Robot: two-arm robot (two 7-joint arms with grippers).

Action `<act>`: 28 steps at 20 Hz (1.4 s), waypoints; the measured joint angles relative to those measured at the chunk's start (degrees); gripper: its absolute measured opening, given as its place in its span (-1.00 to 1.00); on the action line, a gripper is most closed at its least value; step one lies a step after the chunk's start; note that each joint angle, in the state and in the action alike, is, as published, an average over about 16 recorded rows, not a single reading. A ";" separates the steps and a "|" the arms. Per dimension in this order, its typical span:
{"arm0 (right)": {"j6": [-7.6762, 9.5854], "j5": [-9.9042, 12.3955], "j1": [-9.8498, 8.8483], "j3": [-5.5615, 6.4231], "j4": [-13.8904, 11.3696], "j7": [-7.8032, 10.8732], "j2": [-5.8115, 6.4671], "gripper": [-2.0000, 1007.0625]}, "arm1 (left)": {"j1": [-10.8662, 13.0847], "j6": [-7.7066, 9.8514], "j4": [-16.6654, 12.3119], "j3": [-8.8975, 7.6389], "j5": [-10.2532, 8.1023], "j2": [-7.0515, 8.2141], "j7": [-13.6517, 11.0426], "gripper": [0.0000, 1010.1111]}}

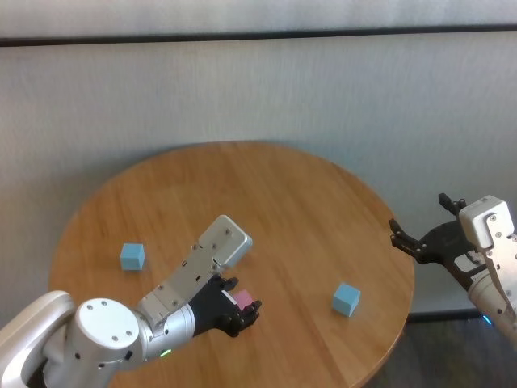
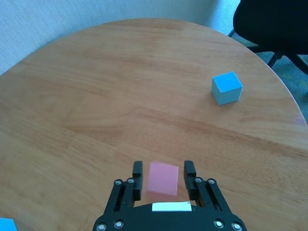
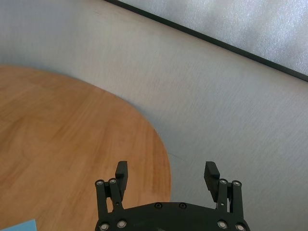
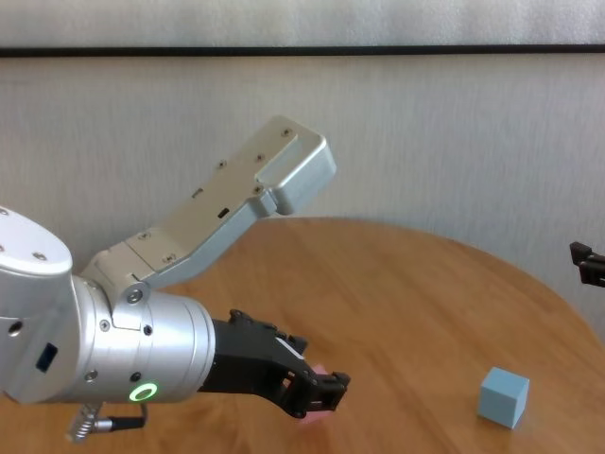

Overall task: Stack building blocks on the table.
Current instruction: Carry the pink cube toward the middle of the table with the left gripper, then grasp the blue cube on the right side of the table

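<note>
The pink block [image 2: 162, 180] sits between the fingers [image 2: 137, 179] of my left gripper [image 2: 163, 172], low over the near-middle of the table [image 1: 266, 186]. A narrow gap shows on each side of it, so the jaws stand slightly open around it, and it appears to rest on the wood. In the head view the pink block [image 1: 241, 297] shows inside the left gripper [image 1: 247, 305]. One light blue block [image 1: 132, 256] lies at the left, another [image 1: 346, 298] at the right, also visible as the blue block [image 2: 226, 87]. My right gripper [image 1: 418, 220] hangs open and empty beyond the table's right edge.
A grey wall runs behind the round table. A black chair [image 2: 274, 24] stands past the table's right side. Bare wood lies between the pink block and each blue block. The right gripper [image 3: 166, 169] sits over the floor just off the rim.
</note>
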 joint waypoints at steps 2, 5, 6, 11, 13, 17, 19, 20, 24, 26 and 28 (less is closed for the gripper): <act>0.00 0.00 0.00 0.00 0.00 0.00 0.00 0.99 | 0.02 0.02 -0.03 -0.02 -0.03 0.01 0.02 0.17; 0.00 0.00 0.00 0.00 0.00 0.00 0.00 0.99 | 0.06 0.00 -0.08 -0.08 -0.06 0.01 0.06 0.35; 0.00 0.00 0.00 0.00 0.00 0.00 0.00 0.99 | 0.12 -0.06 -0.15 -0.19 -0.09 0.00 0.17 0.41; 0.00 0.00 0.00 0.00 0.00 0.00 0.00 0.99 | 0.97 -0.95 -1.07 -1.86 -0.38 -0.28 1.86 0.70; 0.00 0.00 0.00 0.00 0.00 0.00 0.00 0.99 | 1.63 -1.59 -1.76 -3.12 -0.50 -0.48 3.15 0.79; 0.00 0.00 0.00 0.00 0.00 0.00 0.00 0.99 | 3.54 -3.04 -3.67 -6.68 -0.70 -0.89 6.61 0.91; 0.00 0.00 0.00 0.00 0.00 0.00 0.00 0.99 | 4.72 -3.79 -4.78 -8.84 -0.75 -1.08 8.71 0.94; 0.00 0.00 0.00 0.00 0.00 0.00 0.00 0.99 | 5.37 -4.16 -5.37 -10.04 -0.76 -1.19 9.87 0.96; 0.00 0.00 0.00 0.00 0.00 0.00 0.00 0.99 | 7.85 -5.37 -7.50 -14.44 -0.61 -1.56 13.96 0.98; 0.00 0.00 0.00 0.00 0.00 0.00 0.00 0.99 | 8.87 -5.77 -8.35 -16.19 -0.48 -1.67 15.50 0.98; 0.00 0.00 0.00 0.00 0.00 0.00 0.00 0.99 | 9.63 -5.96 -8.95 -17.49 -0.35 -1.71 16.56 0.98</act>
